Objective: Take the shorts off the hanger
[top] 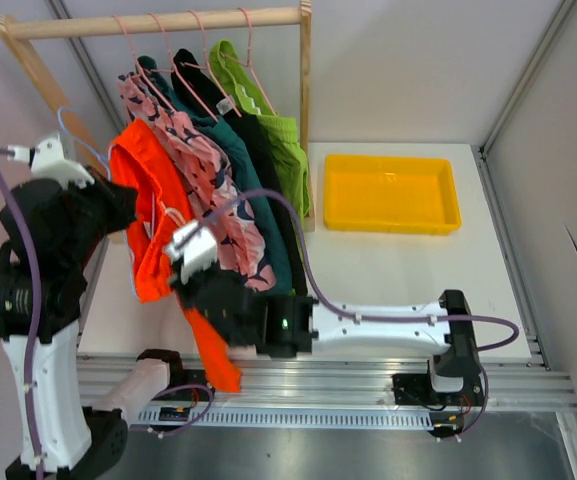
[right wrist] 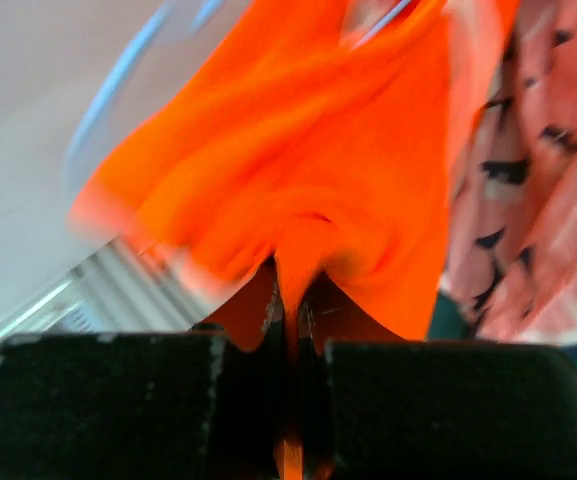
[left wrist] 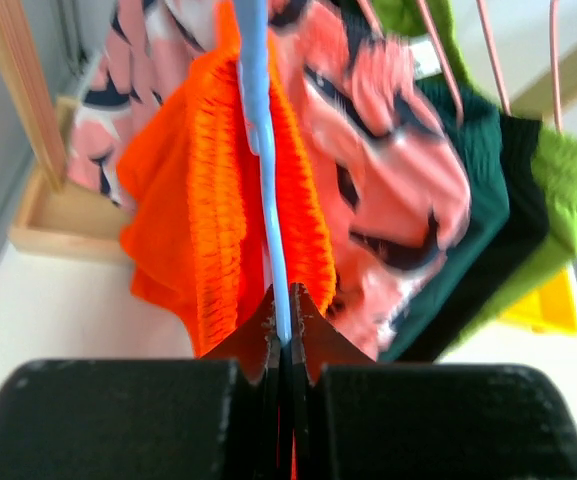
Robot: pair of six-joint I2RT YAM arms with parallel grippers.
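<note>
The orange shorts (top: pixel 150 215) hang off a light blue hanger (left wrist: pixel 258 110), pulled off the wooden rail (top: pixel 163 22) to the left. My left gripper (left wrist: pixel 286 315) is shut on the blue hanger's wire, the orange waistband (left wrist: pixel 213 200) just beyond it. My right gripper (right wrist: pixel 293 300) is shut on a fold of the orange shorts (right wrist: pixel 298 180) above a hanging leg (top: pixel 213 350). The pink splotched shorts (top: pixel 203 160), teal shorts (top: pixel 238 150), black shorts (top: pixel 263 150) and lime green shorts (top: pixel 278 130) hang on pink hangers from the rail.
A yellow tray (top: pixel 391 193) lies on the white table to the right of the rack. The rack's wooden post (top: pixel 306 110) stands between the clothes and the tray. An aluminium rail (top: pixel 318 385) runs along the near table edge.
</note>
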